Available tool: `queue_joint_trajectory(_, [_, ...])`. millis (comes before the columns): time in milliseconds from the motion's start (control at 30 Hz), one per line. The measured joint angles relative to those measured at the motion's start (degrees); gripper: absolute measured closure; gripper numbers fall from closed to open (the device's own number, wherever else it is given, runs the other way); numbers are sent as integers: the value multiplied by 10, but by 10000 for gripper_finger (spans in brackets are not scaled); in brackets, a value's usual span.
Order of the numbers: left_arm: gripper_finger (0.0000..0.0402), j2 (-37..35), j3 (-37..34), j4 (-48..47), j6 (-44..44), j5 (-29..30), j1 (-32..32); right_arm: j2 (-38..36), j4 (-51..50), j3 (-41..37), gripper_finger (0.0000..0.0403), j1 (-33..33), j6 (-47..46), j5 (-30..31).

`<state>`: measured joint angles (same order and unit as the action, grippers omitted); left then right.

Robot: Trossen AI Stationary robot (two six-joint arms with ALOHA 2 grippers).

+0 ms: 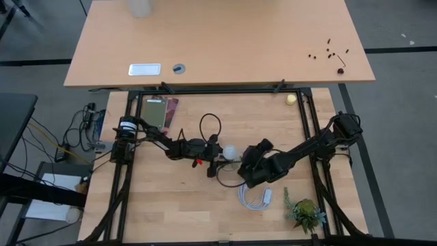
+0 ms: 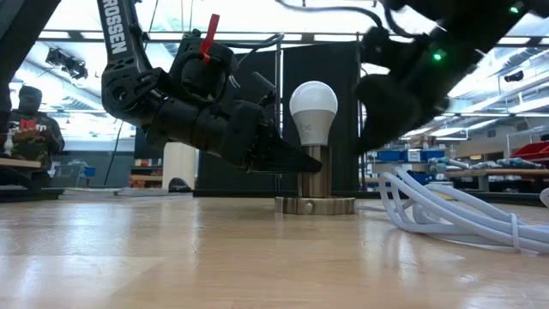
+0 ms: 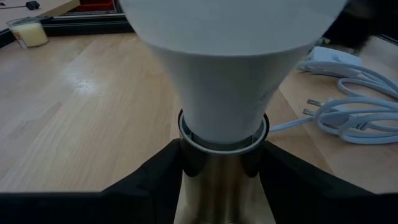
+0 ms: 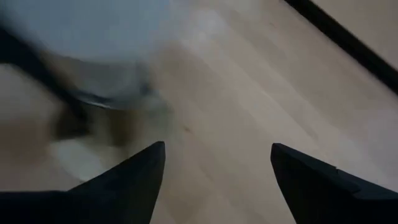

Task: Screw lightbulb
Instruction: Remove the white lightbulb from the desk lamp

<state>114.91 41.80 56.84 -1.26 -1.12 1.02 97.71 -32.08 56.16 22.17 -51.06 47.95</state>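
Observation:
The frosted-white lightbulb (image 2: 313, 110) stands upright with its base in a metallic socket (image 2: 314, 178), whose round disc foot (image 2: 315, 206) rests on the table. The bulb also shows in the high view (image 1: 232, 152) and fills the left wrist view (image 3: 230, 56). My left gripper (image 2: 300, 161) comes from the table's left and is shut on the socket below the bulb. My right gripper (image 4: 217, 165) is open beside the bulb on its right side (image 1: 247, 164) and touches nothing. In the right wrist view the bulb (image 4: 93, 37) is blurred. My left gripper pinches the socket's metal barrel (image 3: 217, 177) just below the bulb's collar, with one finger (image 3: 152, 180) on each side. The fingers come nearly level from the table's left. The socket stands upright with its disc foot on the table.
A coiled white cable with plug (image 1: 256, 198) lies on the table near my right gripper; it also shows in the low view (image 2: 455, 215). A small potted plant (image 1: 306, 213) stands at the near right. A pale candle (image 1: 291, 99) stands at the far right. A person (image 2: 30, 129) is in the room behind.

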Motion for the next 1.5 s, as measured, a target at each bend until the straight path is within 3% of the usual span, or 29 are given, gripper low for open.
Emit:
queue_joint_trajectory(100, [201, 0, 0, 0, 0, 0, 0, 0, -45, 7, 108, 4, -82, 0])
queue_joint_trajectory(300, [201, 0, 0, 1, 0, 0, 0, 0, 133, 11, 112, 28, 77, -17])
queue_joint_trajectory(533, [201, 0, 0, 2, 0, 0, 0, 0, 194, 11, 112, -8, 152, -16])
queue_joint_trajectory(700, [201, 0, 0, 2, 0, 4, -1, 0, 157, 11, 115, -32, 168, -30])
queue_joint_trajectory(867, [201, 0, 0, 2, 0, 3, -1, 0, 54, 11, 118, -34, 88, -22])
queue_joint_trajectory(967, [201, 0, 0, 2, -1, -1, 0, -3, -84, 8, 120, -31, -79, 10])
queue_joint_trajectory(1033, [201, 0, 0, 2, -1, -2, 0, -5, -100, 9, 122, -25, -128, 10])
queue_joint_trajectory(1200, [201, 0, 0, 2, -1, -2, 0, -5, 46, 10, 124, 9, 7, -58])
queue_joint_trajectory(1300, [201, 0, 0, 2, 0, -2, 0, -5, 123, 10, 124, 19, 78, -49])
queue_joint_trajectory(1500, [201, 0, 0, 3, 0, 0, 0, -5, 164, 10, 126, -16, 139, -33])
